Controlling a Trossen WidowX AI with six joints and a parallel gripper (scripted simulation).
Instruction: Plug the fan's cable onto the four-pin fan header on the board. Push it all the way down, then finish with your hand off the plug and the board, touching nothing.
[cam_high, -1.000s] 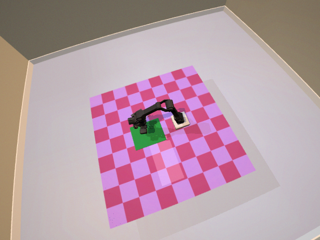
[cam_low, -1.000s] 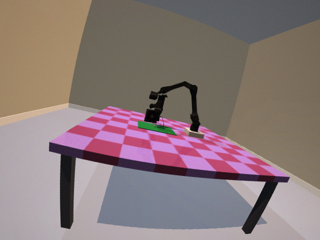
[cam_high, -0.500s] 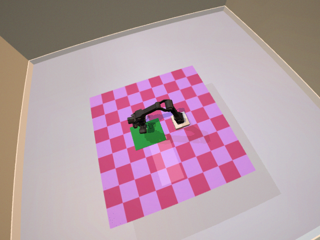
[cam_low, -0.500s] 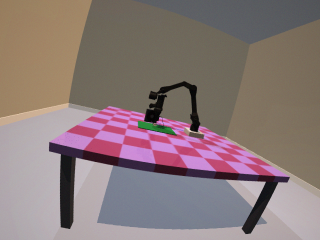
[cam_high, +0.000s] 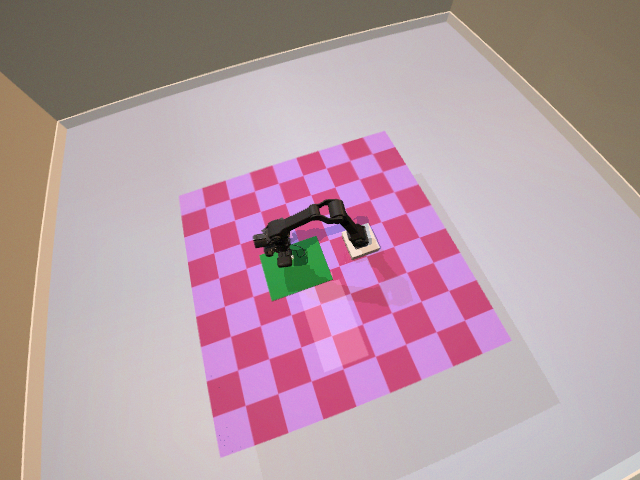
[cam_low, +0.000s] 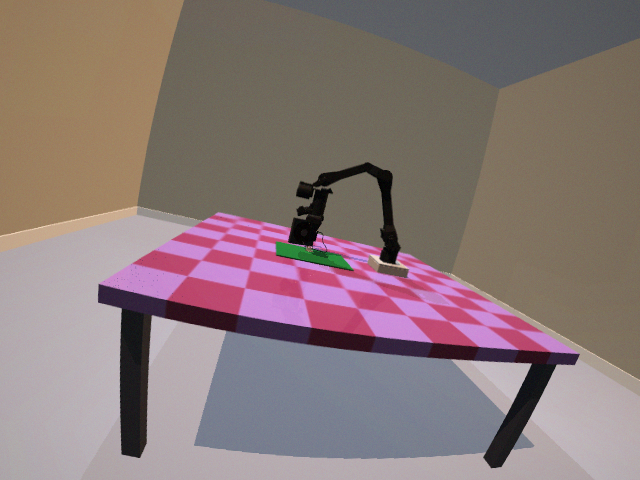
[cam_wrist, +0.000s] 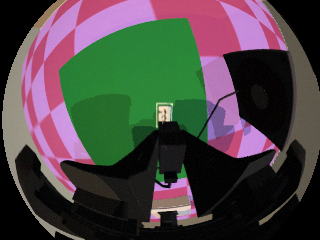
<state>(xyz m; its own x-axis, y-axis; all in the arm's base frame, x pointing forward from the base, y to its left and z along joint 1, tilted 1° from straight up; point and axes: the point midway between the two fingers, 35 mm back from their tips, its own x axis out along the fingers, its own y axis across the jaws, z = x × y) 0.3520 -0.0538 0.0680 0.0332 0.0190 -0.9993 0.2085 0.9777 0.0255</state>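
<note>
The arm (cam_low: 379, 196) is raised from its base near the middle of the tabletop, bent at the elbow, and angled downward. The gripper (cam_wrist: 168, 155) is pointed down, its jaws clamped on the plug (cam_wrist: 170, 148).

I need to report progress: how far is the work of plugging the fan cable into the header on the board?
Done: the gripper is shut on the dark plug, with the cable trailing to the fan. In hand: the plug is held just short of the pale header on the green board; whether they touch cannot be told. Left: seat it, push it fully down, release and withdraw.
</note>
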